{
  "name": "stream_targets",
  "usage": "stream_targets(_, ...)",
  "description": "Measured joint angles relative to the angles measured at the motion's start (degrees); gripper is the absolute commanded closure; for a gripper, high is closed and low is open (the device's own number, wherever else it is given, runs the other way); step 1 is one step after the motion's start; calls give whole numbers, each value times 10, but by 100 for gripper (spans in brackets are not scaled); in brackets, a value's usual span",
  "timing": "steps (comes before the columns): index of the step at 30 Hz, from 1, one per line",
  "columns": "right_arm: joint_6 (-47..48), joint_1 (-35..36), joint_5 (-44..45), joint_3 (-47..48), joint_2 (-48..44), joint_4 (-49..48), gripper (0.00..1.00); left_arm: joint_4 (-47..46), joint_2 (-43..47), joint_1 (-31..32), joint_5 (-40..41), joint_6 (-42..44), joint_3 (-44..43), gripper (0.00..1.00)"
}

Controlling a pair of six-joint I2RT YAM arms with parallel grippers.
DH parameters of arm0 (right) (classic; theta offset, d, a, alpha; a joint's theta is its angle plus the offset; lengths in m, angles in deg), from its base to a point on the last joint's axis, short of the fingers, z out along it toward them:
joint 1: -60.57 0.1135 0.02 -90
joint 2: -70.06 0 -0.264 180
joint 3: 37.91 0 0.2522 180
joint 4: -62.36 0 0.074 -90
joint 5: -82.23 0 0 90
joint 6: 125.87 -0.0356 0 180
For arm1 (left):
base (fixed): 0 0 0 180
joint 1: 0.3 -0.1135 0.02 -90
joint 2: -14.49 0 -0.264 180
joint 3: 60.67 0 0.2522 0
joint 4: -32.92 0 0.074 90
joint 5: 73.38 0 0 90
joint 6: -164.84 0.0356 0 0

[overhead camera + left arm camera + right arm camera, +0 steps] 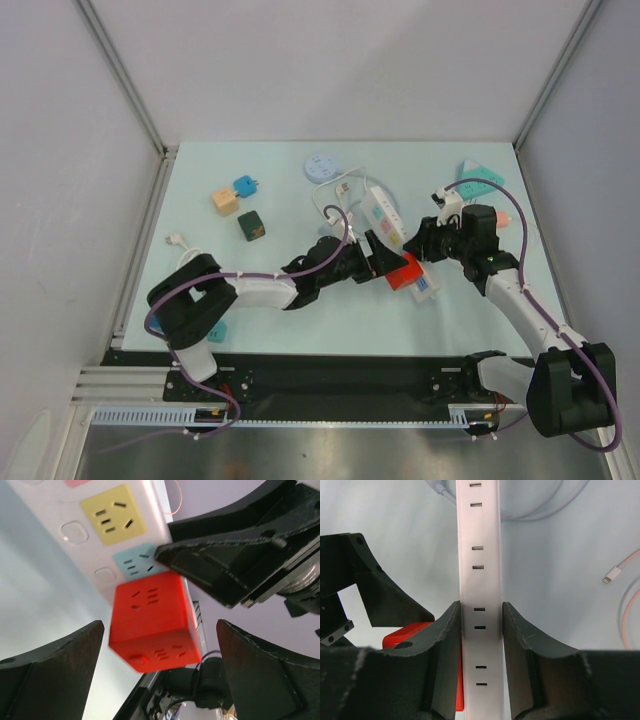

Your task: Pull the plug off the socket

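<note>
Right wrist: right jaws pinch the white strip (479, 555) across its width, pads flat on both sides. Left wrist: left jaws spread wide either side of the red plug (150, 622), with gaps on both sides and nothing gripped yet. The plug sits against the strip's socket face just below the blue outlet (132, 565) and looks still seated. Top view: both arms meet mid-desk (250, 170) at the strip's near end. Risks: left jaws close off-centre and skid off the plug's smooth faces; an angled pull binds the pins; the strip slides through the right pinch or lifts with the plug if that hold is weak.
</note>
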Motion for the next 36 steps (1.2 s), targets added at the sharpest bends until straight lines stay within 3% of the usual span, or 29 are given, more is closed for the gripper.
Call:
stream_targets(8,-3,1,3,0,0,0,100,44,-33,21,37,-52,-59,2)
stream_targets(12,-7,0,14,-8,-4,-10,100,82,-52,33,46,-77,-85,8)
stream_targets(15,-11,0,17,-13,-7,-12,100,101,-61,42,54,-89,-99,26)
stream_targets(18,-14,-1,18,-16,-10,-13,100,111,-65,44,61,-99,-101,59)
stream_targets(19,-14,-1,18,-17,-10,-14,100,111,-65,43,61,-99,-101,81)
stream_targets(21,-14,-2,18,-19,-10,-18,100,110,-65,43,62,-96,-101,100)
stream_targets(36,-10,-9,16,-34,-45,-44,100,91,-45,36,49,-36,-90,100)
